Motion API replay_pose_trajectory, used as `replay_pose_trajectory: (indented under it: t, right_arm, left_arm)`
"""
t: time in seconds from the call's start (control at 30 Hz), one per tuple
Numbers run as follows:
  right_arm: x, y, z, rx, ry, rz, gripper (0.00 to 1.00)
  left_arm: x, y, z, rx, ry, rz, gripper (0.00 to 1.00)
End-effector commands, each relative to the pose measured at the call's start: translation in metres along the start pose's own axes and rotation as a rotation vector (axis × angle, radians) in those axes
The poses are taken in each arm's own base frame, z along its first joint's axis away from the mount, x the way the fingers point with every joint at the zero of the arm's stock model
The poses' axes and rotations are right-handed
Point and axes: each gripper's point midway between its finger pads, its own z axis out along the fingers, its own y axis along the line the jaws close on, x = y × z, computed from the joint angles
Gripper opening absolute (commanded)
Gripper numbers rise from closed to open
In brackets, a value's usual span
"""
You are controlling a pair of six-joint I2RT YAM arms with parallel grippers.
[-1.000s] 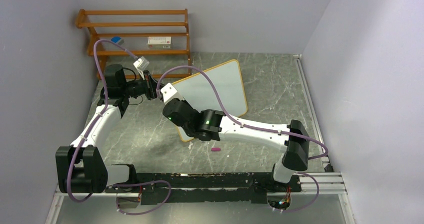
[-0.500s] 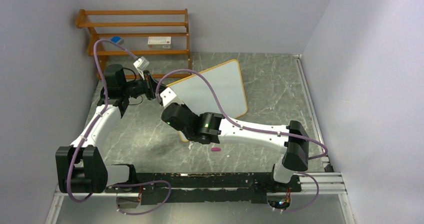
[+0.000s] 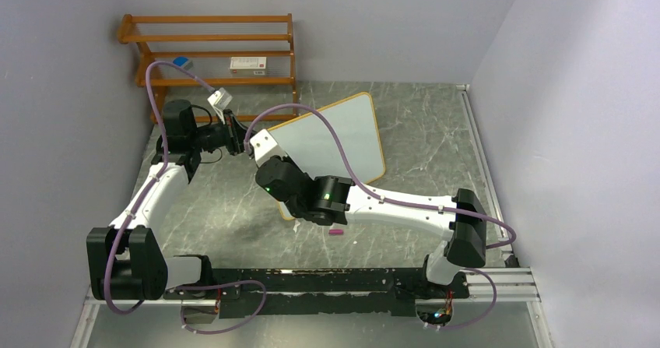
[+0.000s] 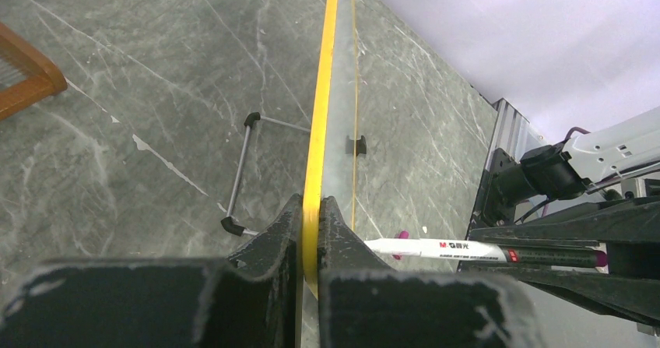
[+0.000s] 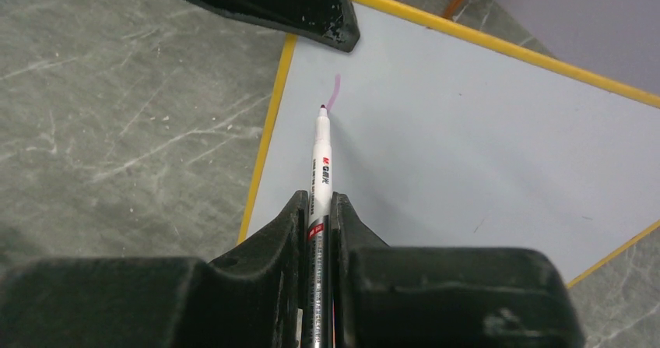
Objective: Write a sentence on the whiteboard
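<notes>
The whiteboard [image 3: 335, 134] stands tilted on the floor, its yellow-wood frame showing edge-on in the left wrist view [image 4: 319, 130]. My left gripper [image 3: 243, 139] is shut on the board's left edge [image 4: 311, 216]. My right gripper [image 3: 265, 161] is shut on a white marker [image 5: 320, 161], also seen in the left wrist view [image 4: 436, 247]. The marker's tip touches the board's face [image 5: 467, 130] near its top left corner. Of the sentence, only one short purple stroke [image 5: 335, 91] shows above the tip.
A purple marker cap [image 3: 336, 230] lies on the floor under the right arm. A wooden shelf [image 3: 218, 52] stands at the back left, holding a blue object [image 3: 182, 62] and a small box [image 3: 249, 65]. The board's wire stand [image 4: 249, 173] sticks out behind it.
My right arm has shifted slightly by the board's left part with the marker held. The left arm and the board have not moved.
</notes>
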Motion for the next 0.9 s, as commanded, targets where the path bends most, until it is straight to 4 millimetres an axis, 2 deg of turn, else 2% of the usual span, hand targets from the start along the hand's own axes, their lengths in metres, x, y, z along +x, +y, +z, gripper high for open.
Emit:
replay_pose_trajectory:
  t: [0.0, 0.17, 0.5, 0.87]
  right_arm:
    - [-0.019, -0.012, 0.001, 0.045, -0.07, 0.034, 0.0]
    - [-0.026, -0.015, 0.004, 0.055, -0.094, 0.042, 0.0]
    - [-0.019, -0.016, 0.014, 0.056, -0.061, 0.023, 0.0]
    - [-0.018, -0.008, 0.017, 0.017, -0.05, 0.015, 0.0]
  left_arm:
    - [-0.002, 0.0, 0.002, -0.007, 0.004, 0.078, 0.05]
    - [-0.002, 0.0, 0.002, -0.006, 0.006, 0.077, 0.05]
    - [-0.002, 0.0, 0.003, -0.007, 0.006, 0.077, 0.05]
    - [-0.002, 0.0, 0.002, -0.004, 0.005, 0.076, 0.05]
